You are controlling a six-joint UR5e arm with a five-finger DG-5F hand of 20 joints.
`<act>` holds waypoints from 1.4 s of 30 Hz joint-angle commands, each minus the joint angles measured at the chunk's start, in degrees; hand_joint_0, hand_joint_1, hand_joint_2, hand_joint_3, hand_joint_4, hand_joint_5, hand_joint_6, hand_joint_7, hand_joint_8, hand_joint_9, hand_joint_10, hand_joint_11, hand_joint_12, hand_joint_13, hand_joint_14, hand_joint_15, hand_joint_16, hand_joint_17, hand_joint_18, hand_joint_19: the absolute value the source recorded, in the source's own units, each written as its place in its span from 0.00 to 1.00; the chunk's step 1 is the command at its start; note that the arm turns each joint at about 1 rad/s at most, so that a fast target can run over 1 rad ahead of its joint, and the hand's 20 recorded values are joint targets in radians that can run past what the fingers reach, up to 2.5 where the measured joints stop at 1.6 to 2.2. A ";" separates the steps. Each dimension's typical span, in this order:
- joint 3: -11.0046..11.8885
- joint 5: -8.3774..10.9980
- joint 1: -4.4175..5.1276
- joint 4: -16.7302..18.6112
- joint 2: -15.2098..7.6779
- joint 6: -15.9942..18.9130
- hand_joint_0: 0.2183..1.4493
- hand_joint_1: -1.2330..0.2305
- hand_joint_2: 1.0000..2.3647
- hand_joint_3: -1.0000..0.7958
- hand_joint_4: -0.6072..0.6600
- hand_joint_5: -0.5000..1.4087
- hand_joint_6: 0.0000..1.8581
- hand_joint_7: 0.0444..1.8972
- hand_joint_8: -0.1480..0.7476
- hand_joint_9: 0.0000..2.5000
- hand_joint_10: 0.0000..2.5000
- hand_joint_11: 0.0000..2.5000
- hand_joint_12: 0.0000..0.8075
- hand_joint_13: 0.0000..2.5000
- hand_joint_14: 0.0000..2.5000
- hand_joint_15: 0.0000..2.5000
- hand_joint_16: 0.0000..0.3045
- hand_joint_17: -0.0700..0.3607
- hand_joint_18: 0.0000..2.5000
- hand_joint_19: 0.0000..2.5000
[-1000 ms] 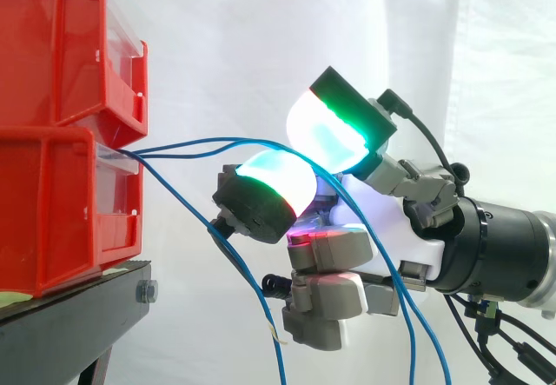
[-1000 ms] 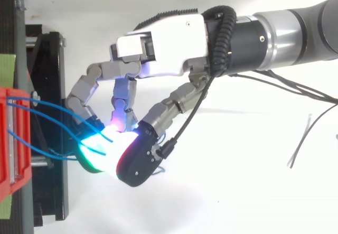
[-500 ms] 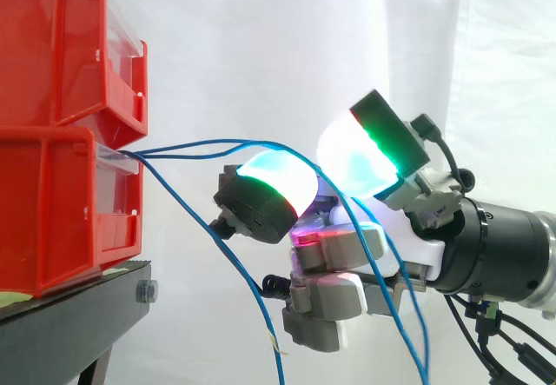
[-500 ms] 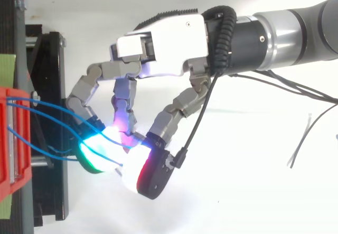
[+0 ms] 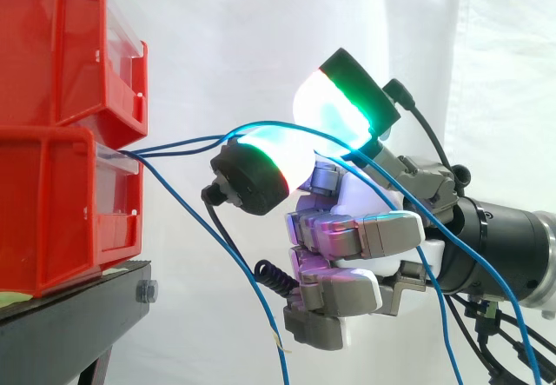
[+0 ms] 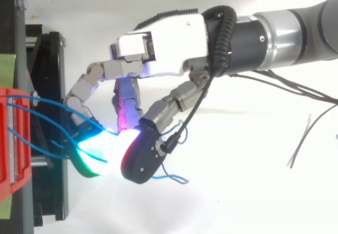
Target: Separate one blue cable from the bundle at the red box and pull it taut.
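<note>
My hand (image 5: 365, 239), centre frame, has its fingers pinched on one blue cable (image 5: 261, 125). Other cables (image 5: 228, 248) sag beside the red box (image 5: 52, 211) at the left edge. White curtain (image 5: 261, 29) hangs behind.

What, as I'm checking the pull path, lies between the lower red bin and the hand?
In the side view, only slack blue cables cross that gap; one runs into the hand.

You're looking at a robot lab test cell. A white curtain (image 5: 261, 37) hangs behind the robot hand (image 6: 158, 41). Red bins (image 5: 52, 211) are stacked on a black stand (image 5: 61, 315) just ahead of it. A blue cable (image 5: 252, 125) runs from the bins to it, and an industrial arm (image 6: 296, 33) sits behind its wrist.
</note>
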 commanded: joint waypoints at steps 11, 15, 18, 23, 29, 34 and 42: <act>0.00 -0.35 -0.28 -0.09 0.00 0.00 0.31 0.16 0.00 0.28 0.54 0.21 0.49 0.63 0.63 0.57 0.01 0.52 0.57 0.51 0.01 0.34 0.20 0.48 0.43 0.30; -0.08 -0.44 -0.45 -0.18 0.00 -0.09 0.19 0.15 0.00 0.28 0.53 0.22 0.49 0.61 0.67 0.58 0.01 0.52 0.61 0.53 0.01 0.34 0.22 0.52 0.46 0.29; -0.08 -0.88 -0.81 -0.79 0.00 -0.18 0.16 0.18 0.00 0.28 0.51 0.23 0.48 0.60 0.68 0.59 0.01 0.51 0.63 0.54 0.01 0.34 0.23 0.54 0.47 0.28; -0.08 -1.76 -1.33 -2.20 0.00 -0.62 0.16 0.29 0.00 0.28 0.49 0.24 0.47 0.58 0.69 0.61 0.01 0.48 0.63 0.54 0.01 0.33 0.24 0.54 0.47 0.28; -0.08 -2.64 -1.95 -4.05 0.00 -2.55 0.21 0.50 0.00 0.28 0.51 0.23 0.46 0.59 0.66 0.61 0.01 0.47 0.61 0.55 0.01 0.33 0.22 0.52 0.46 0.30; -0.08 -2.37 -1.95 -5.72 0.09 -3.87 0.22 0.50 0.00 0.28 0.57 0.21 0.47 0.61 0.66 0.59 0.01 0.49 0.62 0.55 0.01 0.35 0.23 0.53 0.46 0.31; -0.08 -2.28 -1.95 -12.13 2.37 -8.09 0.22 0.49 0.00 0.28 0.62 0.19 0.48 0.59 0.63 0.58 0.01 0.65 0.61 0.58 0.01 0.46 0.24 0.54 0.47 0.32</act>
